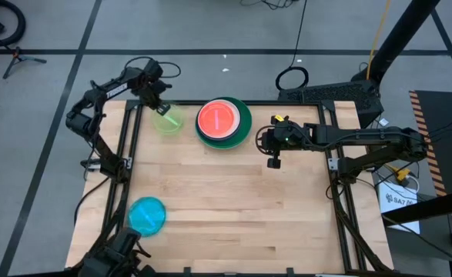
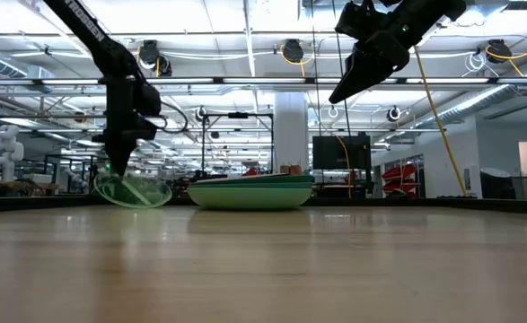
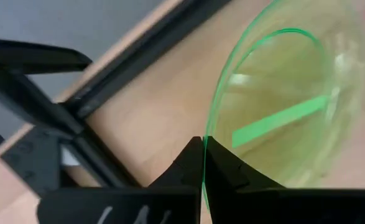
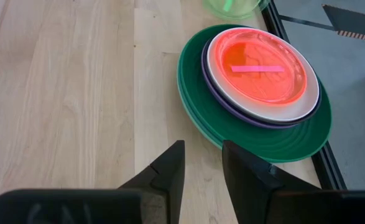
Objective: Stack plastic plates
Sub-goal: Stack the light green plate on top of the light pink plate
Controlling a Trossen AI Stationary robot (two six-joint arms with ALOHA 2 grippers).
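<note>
A translucent yellow-green plate [image 1: 169,121] is at the table's far left, tilted in my left gripper [image 1: 162,109], which is shut on its rim. To its right stands a stack [image 1: 224,121]: large green plates at the bottom, then purple, white and an orange-red plate [image 4: 260,73] on top. In the low view the stack [image 2: 250,193] sits flat on the table. A blue plate [image 1: 146,215] lies alone near the near-left corner. My right gripper [image 1: 273,160] hovers open, high above the table just right of the stack. My left gripper pinches the yellow-green plate's rim [image 3: 204,134] between its two fingers, at the plate's far-left edge. The fingers [image 2: 118,161] come from above, pointing down. The plate [image 2: 134,190] hangs tilted, held edge up; whether its low edge touches the table I cannot tell.
A black frame rail [image 1: 130,138] runs along the table's left edge and another [image 1: 335,165] along the right, close to the right arm. The wooden top [image 1: 233,208] is bare between the stack and the blue plate.
</note>
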